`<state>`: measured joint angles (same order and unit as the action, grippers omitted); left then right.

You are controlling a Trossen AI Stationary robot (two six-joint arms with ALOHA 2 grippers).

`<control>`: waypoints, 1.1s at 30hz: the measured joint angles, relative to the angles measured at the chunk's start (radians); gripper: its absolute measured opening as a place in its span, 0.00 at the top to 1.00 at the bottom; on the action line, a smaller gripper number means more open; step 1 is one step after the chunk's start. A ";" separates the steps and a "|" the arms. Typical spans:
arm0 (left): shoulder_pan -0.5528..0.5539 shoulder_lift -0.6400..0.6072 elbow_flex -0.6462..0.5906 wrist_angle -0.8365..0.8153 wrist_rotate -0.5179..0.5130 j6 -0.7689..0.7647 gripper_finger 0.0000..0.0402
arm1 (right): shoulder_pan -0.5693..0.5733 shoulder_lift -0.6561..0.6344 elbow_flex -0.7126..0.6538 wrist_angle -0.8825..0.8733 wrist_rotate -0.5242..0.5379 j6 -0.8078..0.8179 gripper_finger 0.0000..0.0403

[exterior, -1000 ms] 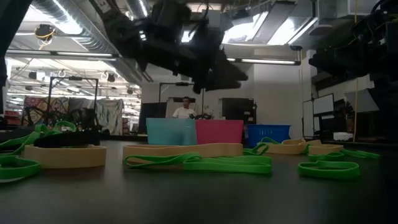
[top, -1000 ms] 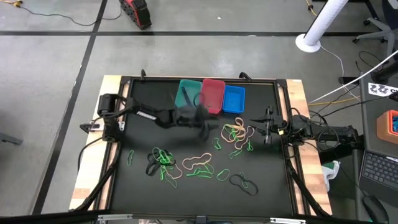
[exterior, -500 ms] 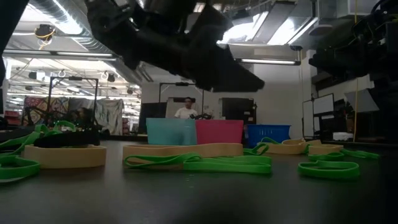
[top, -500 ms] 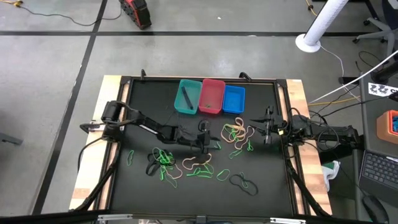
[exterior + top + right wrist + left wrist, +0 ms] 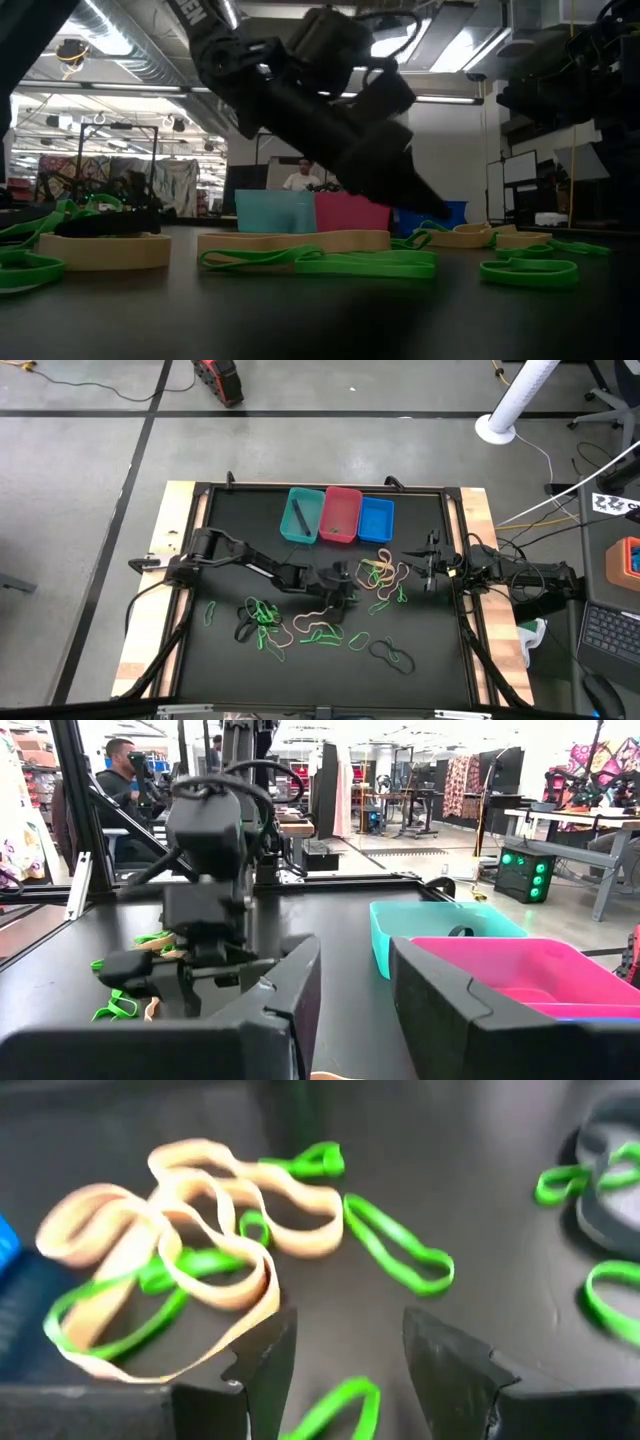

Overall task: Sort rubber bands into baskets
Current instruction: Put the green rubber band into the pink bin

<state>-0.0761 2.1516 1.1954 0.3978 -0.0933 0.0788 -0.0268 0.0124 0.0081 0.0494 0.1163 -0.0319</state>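
Green, tan and black rubber bands lie scattered flat on the black table; a tan and green cluster (image 5: 381,575) (image 5: 190,1250) is right of centre. Three baskets stand in a row at the far edge: teal (image 5: 301,516), red (image 5: 342,513) and blue (image 5: 375,520). A black band (image 5: 298,515) lies in the teal one. My left gripper (image 5: 349,590) (image 5: 345,1370) is open, low over the table just left of that cluster, with bare table and one green band (image 5: 338,1408) between its fingers. My right gripper (image 5: 430,570) (image 5: 355,1010) waits open at the table's right side.
More bands lie toward the near edge: a green tangle (image 5: 262,612), a tan loop (image 5: 318,622) and black loops (image 5: 390,653). Cables run along the right edge (image 5: 520,575). A person (image 5: 300,178) stands in the room beyond the table.
My left gripper has come away from over the baskets toward the table's near and right side and has sunk down close to the table by the tan and green cluster, tipping further downward. Its fingers stay open. The bands lie as before.
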 joint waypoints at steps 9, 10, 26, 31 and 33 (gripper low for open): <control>0.008 0.004 0.000 -0.080 0.001 -0.002 0.55 | 0.000 0.000 0.000 0.000 0.000 0.000 0.70; 0.011 0.006 0.000 -0.082 0.001 -0.002 0.55 | 0.000 0.000 0.000 0.000 0.000 0.000 0.70; 0.027 0.008 0.000 -0.117 0.037 -0.054 0.97 | 0.000 0.000 0.000 0.000 0.000 0.000 0.70; 0.043 -0.020 -0.001 -0.133 0.059 -0.110 0.98 | 0.000 0.000 0.000 0.000 0.000 0.000 0.70; 0.054 -0.047 0.001 -0.132 0.063 -0.123 0.99 | 0.000 0.000 0.000 0.000 -0.001 0.000 0.70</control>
<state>-0.0219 2.1047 1.1965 0.2658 -0.0304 -0.0441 -0.0269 0.0126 0.0082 0.0490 0.1158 -0.0317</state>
